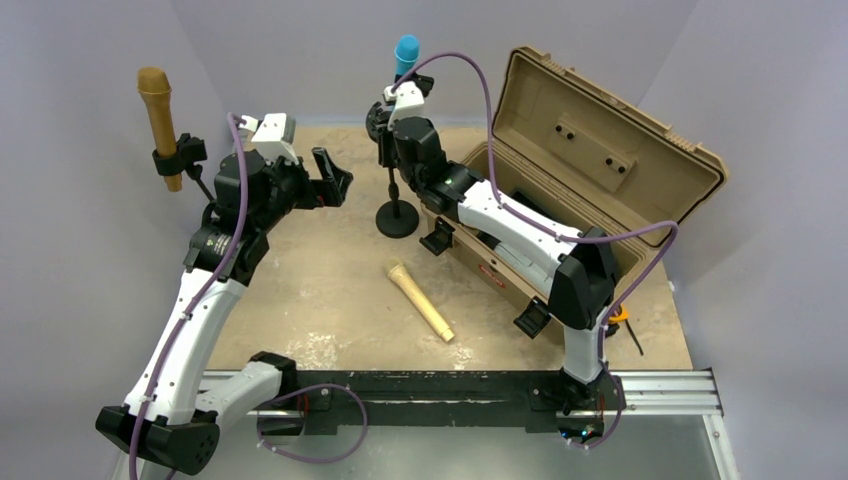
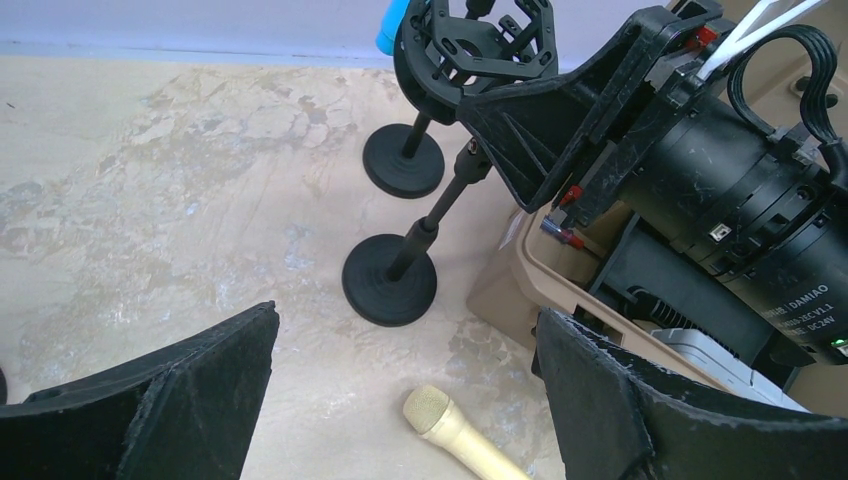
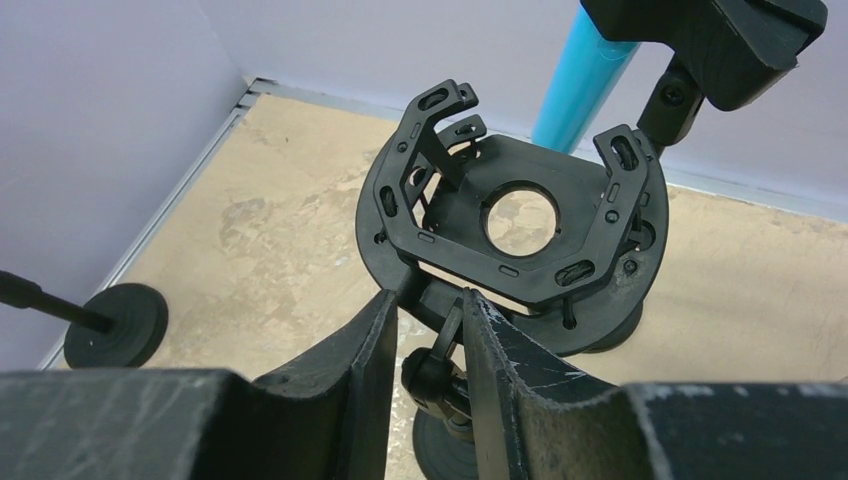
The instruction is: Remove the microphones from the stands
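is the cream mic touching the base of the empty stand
Apart. The top view shows table between the cream microphone and the base of the empty stand; the left wrist view shows the same gap.

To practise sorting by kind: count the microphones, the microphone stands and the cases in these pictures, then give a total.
Microphones: 3 (brown microphone, blue microphone, cream microphone)
Stands: 3 (left stand, middle stand, rear stand)
Cases: 1 (tan case)
Total: 7
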Robot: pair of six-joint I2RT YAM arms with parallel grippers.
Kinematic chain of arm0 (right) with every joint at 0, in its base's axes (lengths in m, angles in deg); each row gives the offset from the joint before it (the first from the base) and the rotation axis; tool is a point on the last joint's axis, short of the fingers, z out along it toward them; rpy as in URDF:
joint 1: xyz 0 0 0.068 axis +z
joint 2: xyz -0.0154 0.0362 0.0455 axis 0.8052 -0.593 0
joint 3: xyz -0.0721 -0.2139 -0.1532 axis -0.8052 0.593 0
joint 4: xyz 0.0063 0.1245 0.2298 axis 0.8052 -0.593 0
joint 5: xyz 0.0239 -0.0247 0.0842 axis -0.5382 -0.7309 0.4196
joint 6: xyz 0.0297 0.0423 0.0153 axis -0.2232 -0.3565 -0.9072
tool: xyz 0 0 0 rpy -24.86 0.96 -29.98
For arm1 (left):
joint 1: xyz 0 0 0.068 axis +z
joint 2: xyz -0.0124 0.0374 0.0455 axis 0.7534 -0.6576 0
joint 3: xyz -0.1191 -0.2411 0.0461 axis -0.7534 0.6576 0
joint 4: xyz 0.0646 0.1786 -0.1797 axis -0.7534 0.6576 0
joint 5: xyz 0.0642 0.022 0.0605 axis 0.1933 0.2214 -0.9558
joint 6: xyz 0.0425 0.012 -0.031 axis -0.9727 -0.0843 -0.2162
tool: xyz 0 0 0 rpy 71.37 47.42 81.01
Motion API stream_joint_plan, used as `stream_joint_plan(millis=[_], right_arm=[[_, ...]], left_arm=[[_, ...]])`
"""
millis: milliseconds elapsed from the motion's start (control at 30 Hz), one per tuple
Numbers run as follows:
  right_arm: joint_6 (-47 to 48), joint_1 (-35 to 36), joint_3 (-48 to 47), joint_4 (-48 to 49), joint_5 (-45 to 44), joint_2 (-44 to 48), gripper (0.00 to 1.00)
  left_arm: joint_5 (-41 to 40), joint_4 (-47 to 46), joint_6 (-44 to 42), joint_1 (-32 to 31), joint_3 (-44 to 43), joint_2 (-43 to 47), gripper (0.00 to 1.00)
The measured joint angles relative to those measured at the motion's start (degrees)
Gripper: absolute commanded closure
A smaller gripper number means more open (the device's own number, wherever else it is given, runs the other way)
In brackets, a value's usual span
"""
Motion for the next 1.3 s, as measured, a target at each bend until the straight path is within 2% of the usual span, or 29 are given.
stream_joint_plan(millis=[633,933,1300], right_arm=[[-0.2,0.2,9.7,10.7,-0.8,3.4,0.72],[0.0,0.3,10.4,14.3,-2.3,2.4,0.72],[1.1,1.4,12.7,11.3,-7.9,-2.5,0.7]], left_arm=[[0.0,0.0,0.0,0.0,0.0,0.0,0.03],[-0.1,0.0,0.0,0.0,0.0,0.0,0.03],[-0.4,0.0,0.0,0.0,0.0,0.0,0.03]])
